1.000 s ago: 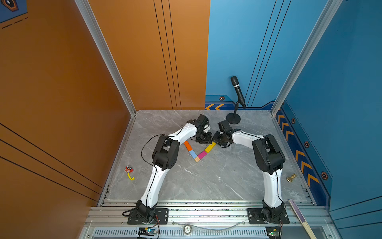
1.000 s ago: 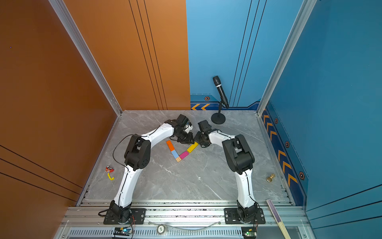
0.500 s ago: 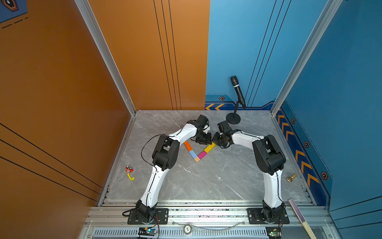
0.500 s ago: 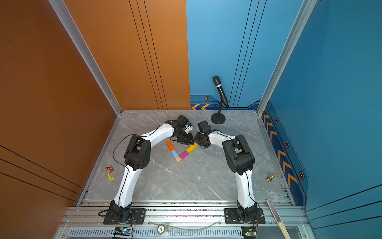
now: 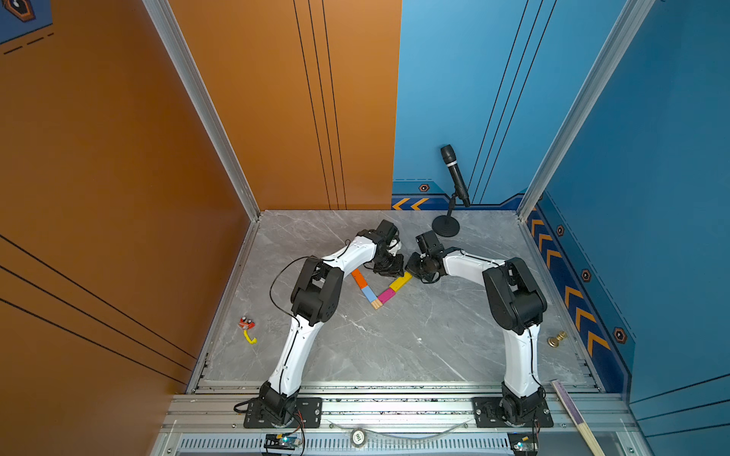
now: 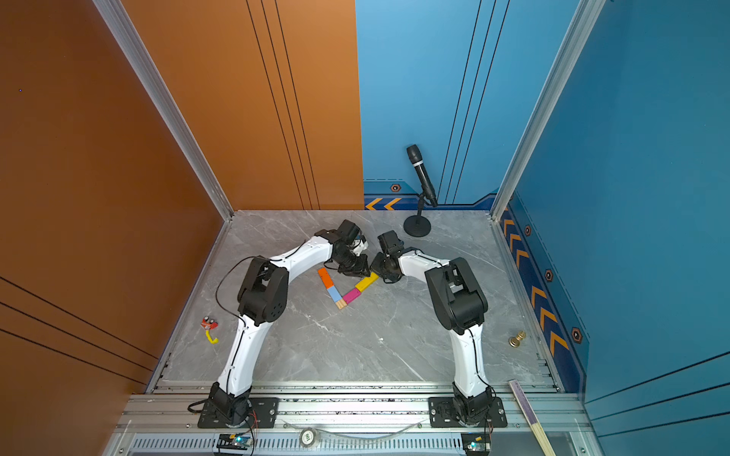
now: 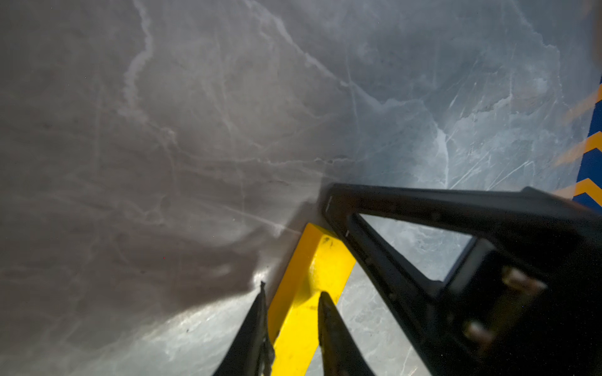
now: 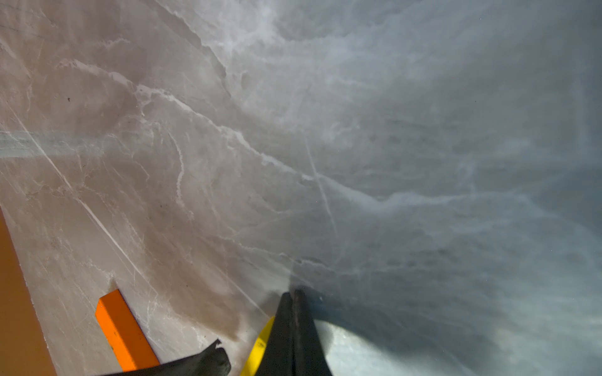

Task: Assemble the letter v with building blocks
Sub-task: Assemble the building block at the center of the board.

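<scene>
Clamped a touch tighter across the long yellow block (image 7: 312,260) with the left gripper (image 7: 292,289); braced at its outer end with the right gripper (image 8: 293,294), pinched shut and empty. Otherwise unmoved, completing the letter v (image 5: 386,295) mid-tabletop (image 5: 395,347): likely final alignment.

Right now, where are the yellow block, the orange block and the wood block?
yellow block (image 7: 319,273), left wrist view, middle of its top face.
orange block (image 8: 125,332), right wrist view, middle of its visible top.
wood block (image 5: 376,303), a top view, its centre.
</scene>
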You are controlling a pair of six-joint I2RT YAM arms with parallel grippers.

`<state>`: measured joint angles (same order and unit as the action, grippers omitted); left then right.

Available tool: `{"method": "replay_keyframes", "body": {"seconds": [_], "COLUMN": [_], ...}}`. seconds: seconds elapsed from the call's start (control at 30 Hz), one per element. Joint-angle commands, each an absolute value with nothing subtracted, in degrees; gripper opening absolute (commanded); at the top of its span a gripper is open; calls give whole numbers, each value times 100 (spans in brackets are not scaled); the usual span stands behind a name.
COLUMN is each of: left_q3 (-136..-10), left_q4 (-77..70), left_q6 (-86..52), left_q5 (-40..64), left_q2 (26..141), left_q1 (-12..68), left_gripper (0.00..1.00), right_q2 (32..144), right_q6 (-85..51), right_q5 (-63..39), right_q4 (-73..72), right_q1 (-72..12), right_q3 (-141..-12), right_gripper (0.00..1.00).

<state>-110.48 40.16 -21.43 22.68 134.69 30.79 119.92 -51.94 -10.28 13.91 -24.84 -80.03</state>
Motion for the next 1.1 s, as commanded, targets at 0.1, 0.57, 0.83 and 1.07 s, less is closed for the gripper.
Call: {"method": "replay_keyframes", "body": {"seconds": [0.1, 0.57, 0.83, 1.07], "left_q3": [-10854, -10881, -10890, -10967], "left_q4": [4135, 4140, 4144, 4140], "left_q6": [-2135, -2151, -2188, -2206], "left_q5": [2377, 2408, 2339, 2287], "left_q2": [13439, 13474, 13503, 13505], "left_q1": [3109, 3206, 3207, 3164], "left_gripper": [28, 29, 29, 33], "right_q2": [11947, 11918, 11922, 11681], "right_q6": [-5263, -5274, -5287, -5338], "right_q5": [-939, -896, -911, -886], "right_q4": [1847, 1854, 1843, 1768], "right_q1": [-2458, -2426, -2417, -2437], "right_q3": [-7796, -7718, -7686, -7533], "right_gripper": [3, 4, 4, 4]}}
